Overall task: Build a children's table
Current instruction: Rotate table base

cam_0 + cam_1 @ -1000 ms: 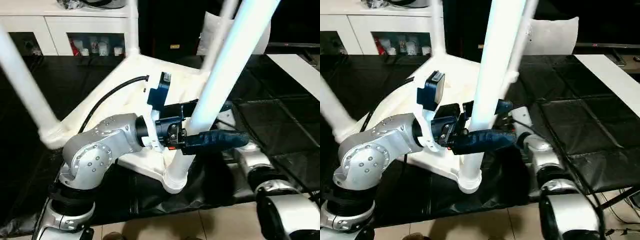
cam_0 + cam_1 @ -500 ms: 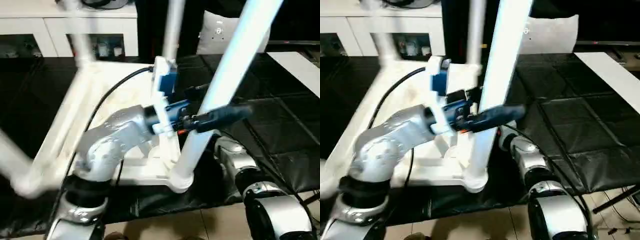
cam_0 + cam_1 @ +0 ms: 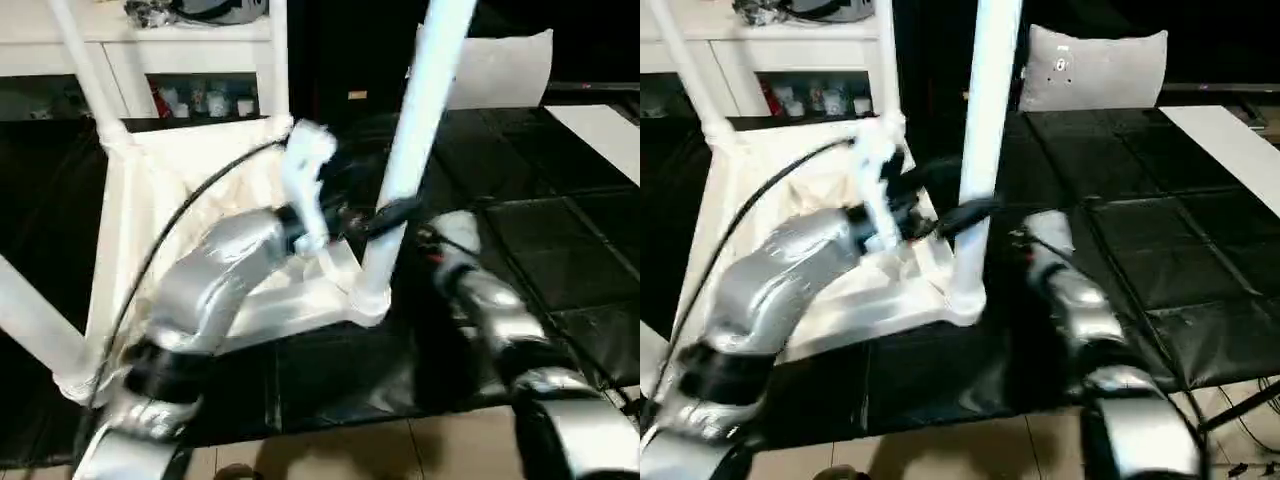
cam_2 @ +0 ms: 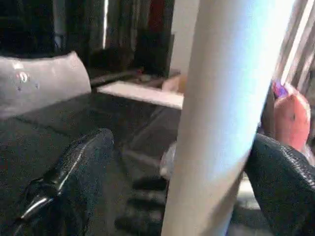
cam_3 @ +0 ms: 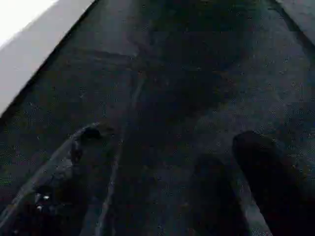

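Left eye view: the children's table (image 3: 215, 225) lies upside down on a black padded mat (image 3: 560, 250), occupying the field from centre out to 9 o'clock. The square top is smooth white plastic; its underside faces up, with round sockets at the corners. The near edge of the top runs close to the mat's front border, beyond which a strip of pale tiled floor (image 3: 400, 450) shows at 6 o'clock. Open mat lies from 3 to 5 o'clock. A white cabinet (image 3: 120, 60) with glass doors stands at 11 o'clock, and a flat white board (image 3: 600, 125) at 2 o'clock.

Long, tapered, round legs rise from the corner sockets. The nearest leg (image 3: 405, 160) stands at centre, seated in its socket.

The left hand (image 4: 167, 177) is open around that leg, a black finger (image 4: 74, 177) on either side of the shaft. The right hand (image 5: 162, 172) hangs over bare mat with its fingers spread apart, holding nothing.
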You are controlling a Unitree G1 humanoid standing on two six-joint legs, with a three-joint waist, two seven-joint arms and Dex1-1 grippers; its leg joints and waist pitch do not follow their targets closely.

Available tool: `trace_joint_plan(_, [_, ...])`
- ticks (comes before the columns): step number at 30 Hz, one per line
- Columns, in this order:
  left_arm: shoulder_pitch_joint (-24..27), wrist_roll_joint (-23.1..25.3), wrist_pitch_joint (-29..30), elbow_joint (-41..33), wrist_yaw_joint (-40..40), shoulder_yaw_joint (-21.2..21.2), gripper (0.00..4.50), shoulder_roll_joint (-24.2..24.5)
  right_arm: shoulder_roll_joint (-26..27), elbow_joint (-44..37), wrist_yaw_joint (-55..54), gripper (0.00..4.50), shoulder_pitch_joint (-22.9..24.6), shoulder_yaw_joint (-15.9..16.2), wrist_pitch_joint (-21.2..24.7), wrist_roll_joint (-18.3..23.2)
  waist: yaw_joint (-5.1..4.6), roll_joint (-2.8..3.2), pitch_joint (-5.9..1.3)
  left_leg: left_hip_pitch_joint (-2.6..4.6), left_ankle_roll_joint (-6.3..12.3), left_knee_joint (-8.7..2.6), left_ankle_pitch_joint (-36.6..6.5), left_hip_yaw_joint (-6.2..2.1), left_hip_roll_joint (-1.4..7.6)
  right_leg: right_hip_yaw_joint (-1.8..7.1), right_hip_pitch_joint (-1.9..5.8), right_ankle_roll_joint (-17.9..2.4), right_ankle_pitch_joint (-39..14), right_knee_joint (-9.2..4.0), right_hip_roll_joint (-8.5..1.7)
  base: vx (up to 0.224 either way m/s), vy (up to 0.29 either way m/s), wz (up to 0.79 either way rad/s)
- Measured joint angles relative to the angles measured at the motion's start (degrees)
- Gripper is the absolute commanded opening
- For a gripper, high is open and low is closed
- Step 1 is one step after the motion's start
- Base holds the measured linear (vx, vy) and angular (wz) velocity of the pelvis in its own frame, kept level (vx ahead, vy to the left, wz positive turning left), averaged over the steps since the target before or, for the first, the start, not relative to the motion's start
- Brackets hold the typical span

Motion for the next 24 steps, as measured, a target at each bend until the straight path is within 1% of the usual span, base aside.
trace_joint_plan(2, [1.5, 1.0, 1.8, -2.2, 0.1, -1.2, 4.48, 2.4, -0.5, -2.3, 0.6, 4.50, 1.5, 0.0, 0.4, 0.1, 0.09, 0.00, 0.00, -0.13, 0.03, -0.01, 0.0, 0.00, 0.01, -0.01, -0.15, 0.0, 0.0, 0.01, 0.01, 0.000, 0.000, 0.00])
trace_joint_plan(4, [3.2, 3.2, 3.2, -3.8, 0.2, -3.1, 4.48, 5.1, -1.7, -6.2, 1.9, 4.50, 3.9, 0.1, 1.5, 0.2, 0.23, 0.00, 0.00, -0.22, 0.10, 0.00, 0.1, 0.00, 0.01, -0.02, -0.20, 0.0, 0.0, 0.00, 0.00, 0.000, 0.000, 0.00])
trace_joint_plan(8, [6.1, 7.2, 5.4, -5.0, 0.4, -4.4, 4.48, 9.5, -2.9, -15.4, 5.2, 4.50, 8.4, 0.3, 3.7, 1.8, 0.21, -0.02, 0.01, -0.17, 0.13, 0.00, 0.1, 0.01, 0.00, -0.01, -0.16, 0.0, 0.0, -0.01, -0.01, 0.000, 0.000, 0.00])
trace_joint_plan(9, [6.5, 7.7, 5.7, -5.1, 0.4, -4.6, 4.19, 10.3, -3.3, -17.0, 5.9, 4.50, 9.2, 0.5, 4.3, 2.0, 0.30, -0.02, 0.01, -0.17, 0.14, 0.01, 0.1, 0.00, 0.00, -0.01, -0.15, 0.1, 0.0, -0.01, -0.01, 0.000, 0.000, 0.00])
trace_joint_plan(10, [6.5, 8.2, 5.8, -5.3, 0.2, -4.9, 4.11, 10.9, -3.7, -18.5, 6.7, 4.50, 9.8, 0.8, 5.1, 2.1, 0.34, -0.02, 0.01, -0.18, 0.15, 0.01, 0.1, 0.01, -0.01, -0.01, -0.16, 0.1, 0.1, -0.01, -0.02, 0.000, 0.000, 0.00])
trace_joint_plan(12, [7.4, 8.8, 5.6, -7.6, -1.9, -6.1, 4.08, 14.9, -5.1, -25.2, 10.6, 4.50, 12.9, 2.1, 6.9, 2.9, 0.62, -0.03, 0.02, -0.14, 0.16, -0.01, 0.1, 0.00, -0.01, 0.00, -0.13, 0.1, 0.0, -0.02, -0.02, 0.000, 0.000, 0.00])
trace_joint_plan(14, [8.1, 9.2, 5.6, -8.0, -3.1, -6.3, 3.85, 16.8, -7.0, -28.8, 13.6, 4.50, 15.1, 2.7, 8.5, 3.9, 0.88, -0.03, 0.02, -0.16, 0.16, -0.01, 0.1, 0.00, -0.02, 0.01, -0.13, 0.2, 0.0, -0.04, -0.03, 0.000, 0.000, 0.00])
trace_joint_plan(15, [8.3, 9.3, 6.1, -8.0, -3.6, -6.4, 3.69, 17.3, -8.1, -31.1, 15.1, 4.50, 16.3, 3.1, 9.8, 4.4, 1.07, -0.03, 0.02, -0.19, 0.16, -0.01, 0.1, 0.00, -0.04, 0.01, -0.14, 0.2, 0.0, -0.06, -0.04, 0.000, 0.000, 0.00])
trace_joint_plan(18, [8.4, 9.1, 7.5, -8.4, -5.8, -7.4, 3.64, 18.5, -10.7, -36.8, 19.6, 4.50, 18.6, 4.6, 12.6, 5.2, 1.58, 0.00, 0.00, -0.17, 0.17, 0.00, 0.1, 0.00, -0.06, 0.03, -0.13, 0.2, 0.0, -0.06, -0.05, 0.000, 0.000, 0.00])
trace_joint_plan(19, [8.5, 9.1, 8.3, -8.8, -6.4, -7.9, 3.46, 18.6, -12.1, -38.7, 21.2, 4.50, 19.5, 5.1, 13.5, 5.7, 1.75, 0.03, -0.01, -0.18, 0.18, 0.00, 0.1, 0.00, -0.09, 0.03, -0.12, 0.2, 0.0, -0.08, -0.08, 0.000, 0.000, 0.00])
trace_joint_plan(20, [8.6, 9.1, 8.9, -9.0, -6.9, -8.5, 3.46, 18.5, -13.2, -40.0, 22.4, 4.50, 20.2, 5.3, 14.2, 6.1, 1.89, 0.04, -0.02, -0.17, 0.18, -0.01, 0.1, 0.00, -0.12, 0.05, -0.11, 0.2, 0.0, -0.08, -0.10, 0.000, 0.000, 0.00])
trace_joint_plan(22, [8.7, 9.1, 10.2, -9.0, -7.2, -9.6, 3.25, 18.1, -14.9, -42.7, 24.4, 4.50, 21.2, 5.3, 16.4, 6.7, 1.93, 0.04, -0.02, -0.16, 0.18, 0.00, 0.1, 0.00, -0.13, 0.06, -0.11, 0.2, 0.0, -0.07, -0.10, 0.000, 0.000, 0.00])
trace_joint_plan(24, [8.6, 9.1, 11.0, -9.0, -7.2, -10.8, 3.17, 17.7, -16.0, -45.1, 26.0, 4.50, 21.6, 5.3, 18.1, 7.6, 1.80, 0.09, -0.05, -0.13, 0.18, -0.01, 0.1, 0.00, -0.13, 0.08, -0.11, 0.2, 0.0, -0.06, -0.09, 0.000, 0.000, 0.00])
